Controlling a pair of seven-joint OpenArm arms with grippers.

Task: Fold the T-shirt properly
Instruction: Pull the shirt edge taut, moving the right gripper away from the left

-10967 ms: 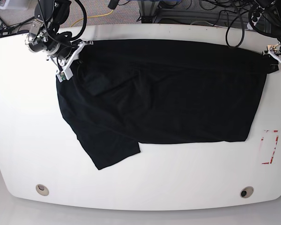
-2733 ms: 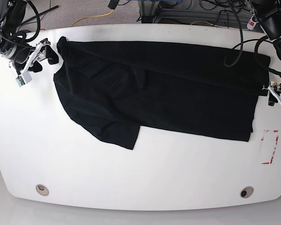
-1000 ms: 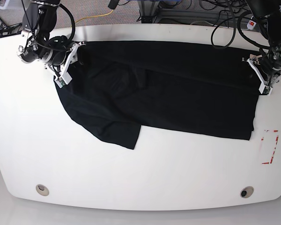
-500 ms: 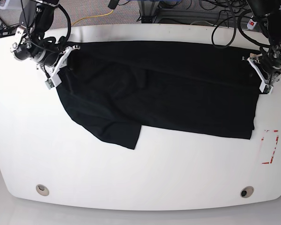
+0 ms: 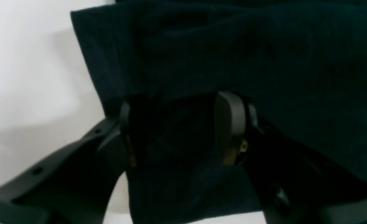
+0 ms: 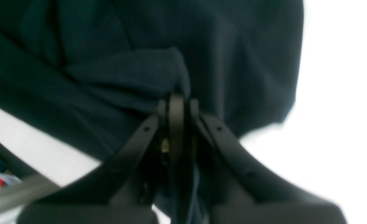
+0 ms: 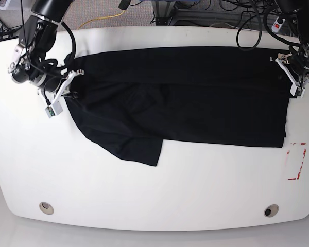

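The T-shirt (image 7: 185, 98) lies spread across the far half of the white counter (image 7: 154, 195), stretched between the two pincers, its long upper edge running nearly straight from one to the other. Below that edge a fold line crosses the fabric, and a loose flap of cloth hangs toward the near side, closer to the right pincer than to the left.

The right pincer (image 7: 66, 88) sits at the shirt's end on the base view's left; in its wrist view (image 6: 175, 107) the two fingers are pressed together with a bunched ridge of black fabric (image 6: 133, 77) pinched right at their tips, cloth draping away to both sides and bare counter (image 6: 335, 124) beyond the shirt's edge.

The left pincer (image 7: 292, 77) is at the opposite end, at the shirt's upper corner. In its wrist view (image 5: 183, 124) the fingers (image 5: 230, 124) stand partly apart with a thick fold of the shirt (image 5: 233, 49) filling the gap between them, so they are clamped on that bundle; white counter (image 5: 31, 77) shows just beside the hem

Well past the left pincer, near the counter's edge, is a red-outlined rectangle mark (image 7: 297, 161)
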